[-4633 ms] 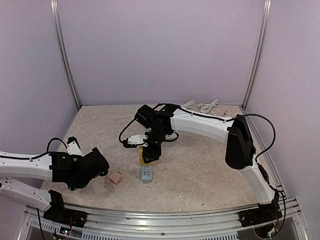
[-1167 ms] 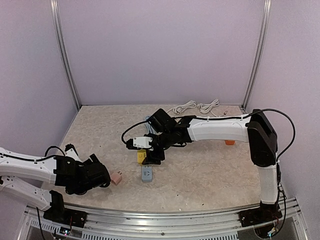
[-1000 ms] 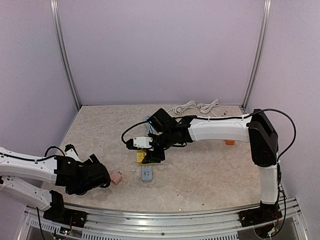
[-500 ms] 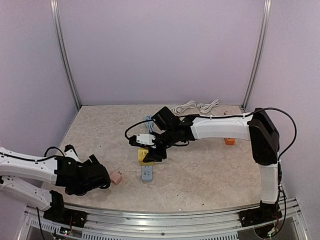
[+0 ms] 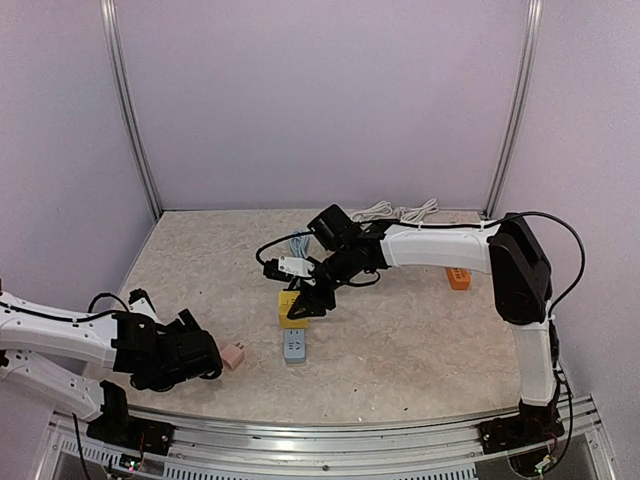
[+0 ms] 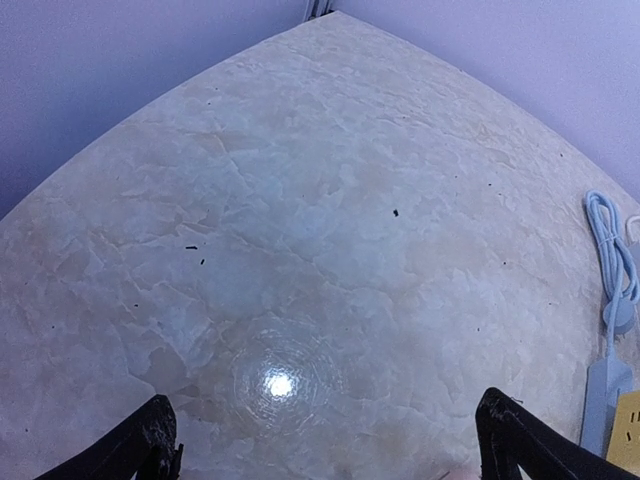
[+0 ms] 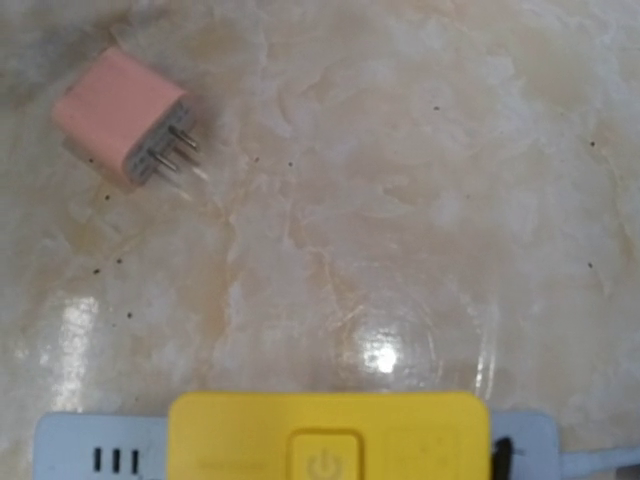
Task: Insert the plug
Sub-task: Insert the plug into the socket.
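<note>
The pink plug (image 5: 232,355) lies on the table, prongs showing in the right wrist view (image 7: 125,125). The power strip is a grey-blue bar (image 5: 294,348) with a yellow block (image 5: 288,304) carrying a power button (image 7: 325,462). My right gripper (image 5: 300,306) sits down on the yellow block and appears closed on it; only a sliver of black finger (image 7: 501,458) shows beside the block. My left gripper (image 5: 203,358) is open and empty, just left of the pink plug; its fingertips (image 6: 158,438) frame bare table.
An orange object (image 5: 457,277) lies at the right. White cables (image 5: 400,212) are coiled at the back wall. The strip's light-blue cord (image 6: 612,255) runs back from the strip. Purple walls enclose the table.
The right arm has risen slightly and its wrist turned, while the gripper stayed at the yellow block. The left gripper has crept slightly toward the pink plug.
</note>
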`<state>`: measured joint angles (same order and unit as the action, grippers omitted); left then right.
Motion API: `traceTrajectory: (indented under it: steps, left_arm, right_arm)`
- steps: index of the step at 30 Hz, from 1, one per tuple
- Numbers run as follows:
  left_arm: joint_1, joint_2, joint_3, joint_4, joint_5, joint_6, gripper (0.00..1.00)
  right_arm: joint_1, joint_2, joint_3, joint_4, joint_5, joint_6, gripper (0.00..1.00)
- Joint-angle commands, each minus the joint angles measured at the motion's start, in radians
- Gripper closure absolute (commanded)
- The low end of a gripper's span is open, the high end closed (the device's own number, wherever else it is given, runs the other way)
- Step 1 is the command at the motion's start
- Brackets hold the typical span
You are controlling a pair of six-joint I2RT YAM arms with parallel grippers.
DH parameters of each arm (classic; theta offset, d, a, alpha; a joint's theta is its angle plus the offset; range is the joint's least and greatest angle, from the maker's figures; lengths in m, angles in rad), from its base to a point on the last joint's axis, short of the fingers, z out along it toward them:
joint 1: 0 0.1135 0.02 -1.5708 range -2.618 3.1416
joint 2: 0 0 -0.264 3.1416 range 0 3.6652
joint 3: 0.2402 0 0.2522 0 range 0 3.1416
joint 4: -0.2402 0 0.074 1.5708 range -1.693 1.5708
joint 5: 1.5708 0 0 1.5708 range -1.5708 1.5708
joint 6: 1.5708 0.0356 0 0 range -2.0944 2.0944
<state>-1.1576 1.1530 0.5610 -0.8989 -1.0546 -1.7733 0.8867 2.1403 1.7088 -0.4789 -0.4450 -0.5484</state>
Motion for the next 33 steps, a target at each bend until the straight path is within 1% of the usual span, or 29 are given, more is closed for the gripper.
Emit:
traceTrajectory:
  steps: [1, 6, 10, 19, 24, 30, 33]
  left_arm:
    - [-0.011, 0.009, 0.023, -0.052, -0.014, -0.035, 0.01]
    - [-0.013, 0.012, 0.026, -0.062, -0.015, -0.049, 0.01]
    - [-0.016, 0.022, 0.038, -0.073, -0.016, -0.046, 0.01]
    - [-0.017, 0.045, 0.049, -0.085, -0.019, -0.065, 0.01]
    - [-0.020, 0.059, 0.059, -0.105, -0.021, -0.078, 0.01]
    - [-0.020, 0.068, 0.063, -0.108, -0.020, -0.087, 0.01]
    - [-0.022, 0.070, 0.065, -0.113, -0.020, -0.090, 0.01]
  right_arm:
    - [-0.027, 0.070, -0.041, -0.048, 0.032, -0.003, 0.55]
    - [-0.060, 0.113, -0.047, -0.052, -0.008, -0.002, 0.56]
    - [-0.057, 0.130, -0.063, -0.053, -0.021, -0.010, 0.57]
    - [-0.025, 0.183, -0.042, -0.106, 0.121, -0.014, 0.59]
    - [-0.013, 0.194, -0.058, -0.116, 0.157, -0.010, 0.59]
    - [-0.009, 0.213, -0.057, -0.127, 0.174, -0.011, 0.57]
    - [-0.012, 0.196, -0.060, -0.115, 0.160, -0.008, 0.53]
